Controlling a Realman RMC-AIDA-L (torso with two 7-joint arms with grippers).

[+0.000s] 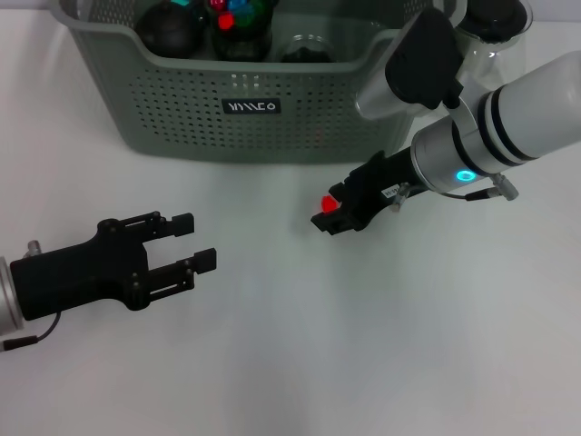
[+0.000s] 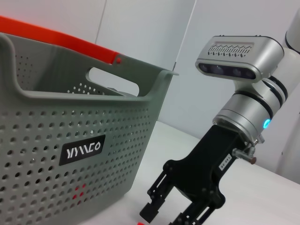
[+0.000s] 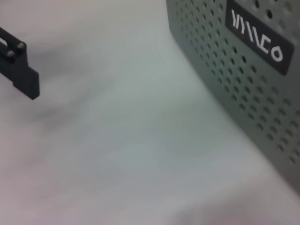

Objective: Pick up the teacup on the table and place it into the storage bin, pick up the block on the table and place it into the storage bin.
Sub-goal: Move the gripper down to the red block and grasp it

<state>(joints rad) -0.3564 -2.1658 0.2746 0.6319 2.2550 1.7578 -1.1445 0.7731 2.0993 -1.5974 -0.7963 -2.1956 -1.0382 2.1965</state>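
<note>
The block (image 1: 328,203) is small and red, and my right gripper (image 1: 329,214) is still part open around it, low over the table just in front of the storage bin (image 1: 182,109). The left wrist view shows that gripper (image 2: 171,213) beside the grey-green perforated bin (image 2: 47,154). My left gripper (image 1: 198,241) rests open and empty at the lower left, well away from the bin. Dark rounded objects (image 1: 172,27) lie inside the bin; I cannot single out the teacup among them.
A clear glass carafe with a black lid (image 1: 495,23) stands to the right of the bin, behind my right arm. The bin's black label (image 3: 258,40) faces me. A left fingertip (image 3: 23,79) shows in the right wrist view over bare white table (image 1: 363,363).
</note>
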